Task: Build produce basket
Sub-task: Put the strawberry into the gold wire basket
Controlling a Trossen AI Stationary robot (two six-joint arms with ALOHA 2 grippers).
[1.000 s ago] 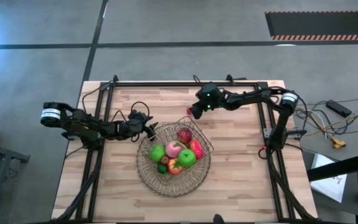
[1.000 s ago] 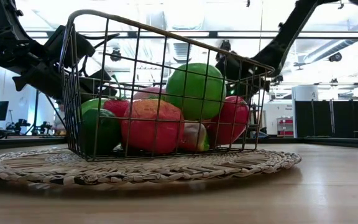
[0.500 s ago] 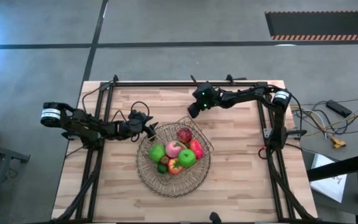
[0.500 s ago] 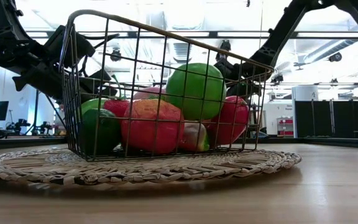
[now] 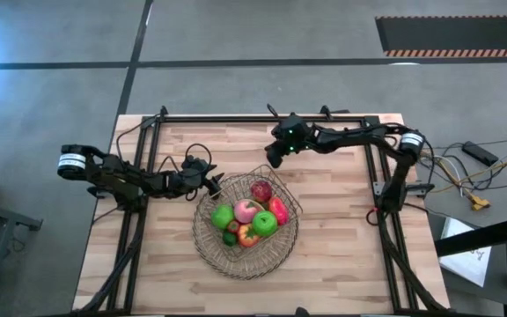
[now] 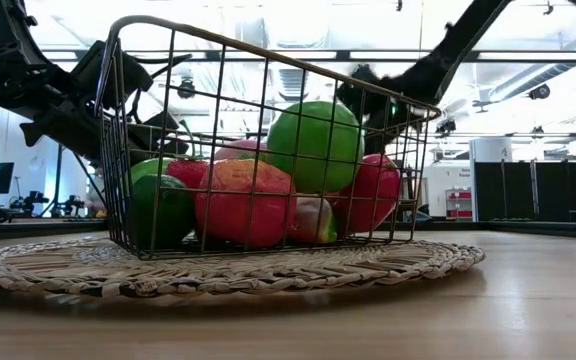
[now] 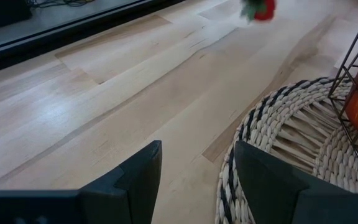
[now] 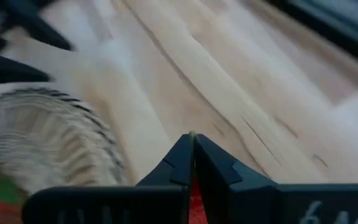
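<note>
The dark wire basket (image 5: 282, 187) stands on the round woven mat (image 5: 209, 251) and holds green apples (image 5: 264, 224), a pink peach (image 5: 246, 210), a red apple (image 5: 260, 190) and other toy fruits; it also shows in the low view (image 6: 148, 120). My right gripper (image 5: 273, 159) hovers over bare wood just beyond the basket's far side, shut on a small red strawberry (image 7: 260, 7). My left gripper (image 7: 194, 168) is open and empty, low over the table at the mat's left edge (image 7: 253, 134). My right gripper pinches the strawberry between its two fingers; a sliver of red (image 8: 192, 186) shows between them and a green tip (image 8: 192, 133) at their free ends. The fingers slant down from the table's far right. The strawberry is lifted clear of the table.
Bare wooden tabletop (image 5: 341, 255) lies around the mat on all sides. A dark metal frame (image 5: 236, 118) runs along the far edge and down both sides of the table. Cables (image 5: 192, 150) lie by the left arm.
My right gripper, now shut on the strawberry, has shifted a little toward the table's left and risen slightly in the low view. The basket, the fruits and my left arm have stayed where they were.
</note>
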